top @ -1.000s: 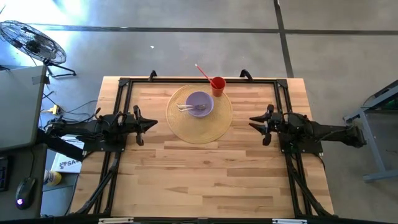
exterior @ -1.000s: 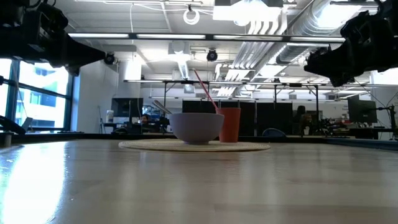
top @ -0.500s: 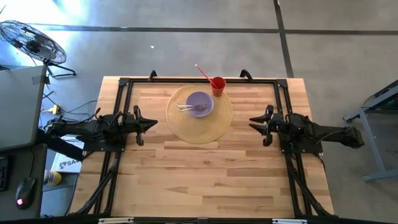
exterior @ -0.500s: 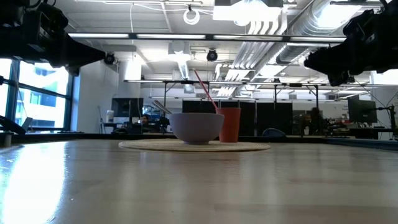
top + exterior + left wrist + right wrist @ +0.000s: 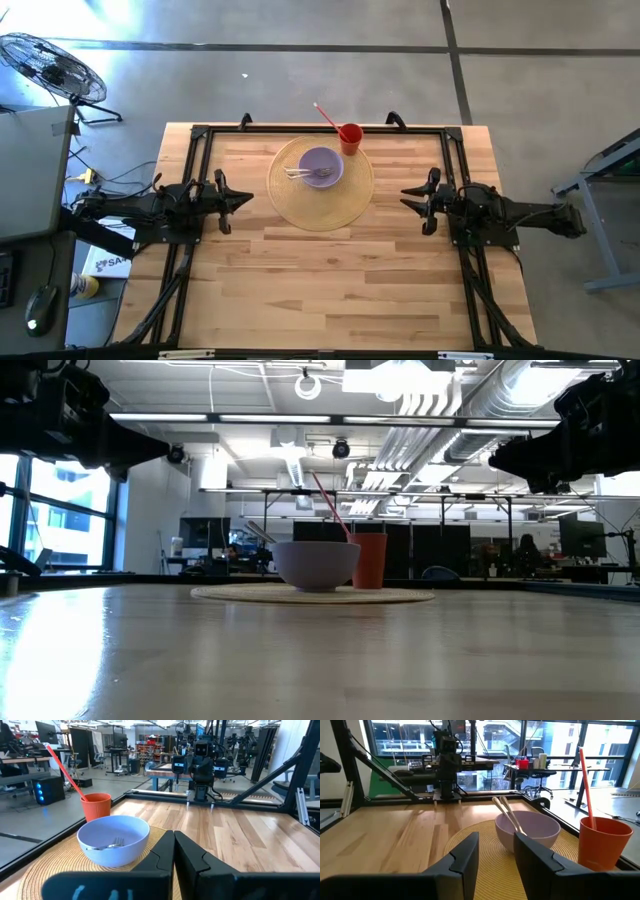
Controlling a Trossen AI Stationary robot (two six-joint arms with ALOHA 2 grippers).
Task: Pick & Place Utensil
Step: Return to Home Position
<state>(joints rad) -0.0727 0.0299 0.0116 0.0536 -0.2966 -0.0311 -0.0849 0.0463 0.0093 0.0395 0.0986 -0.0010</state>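
Note:
A purple bowl [image 5: 320,166] stands on a round woven placemat [image 5: 322,200] at the table's far middle. Light-coloured utensils lie in it: a fork's tines [image 5: 116,841] show inside, and the handles [image 5: 506,812] lean over its rim. An orange cup [image 5: 349,136] with a red straw [image 5: 326,115] stands just beyond the bowl, at the mat's far edge. My left gripper [image 5: 248,198] hovers left of the mat, shut and empty, as the left wrist view [image 5: 174,842] shows. My right gripper [image 5: 403,195] hovers right of the mat, open and empty, as the right wrist view [image 5: 495,842] shows.
A black frame [image 5: 300,130] runs along the table's far edge and both sides. The near half of the wooden table [image 5: 320,290] is bare wood. A fan [image 5: 50,65] stands on the floor beyond the far left corner.

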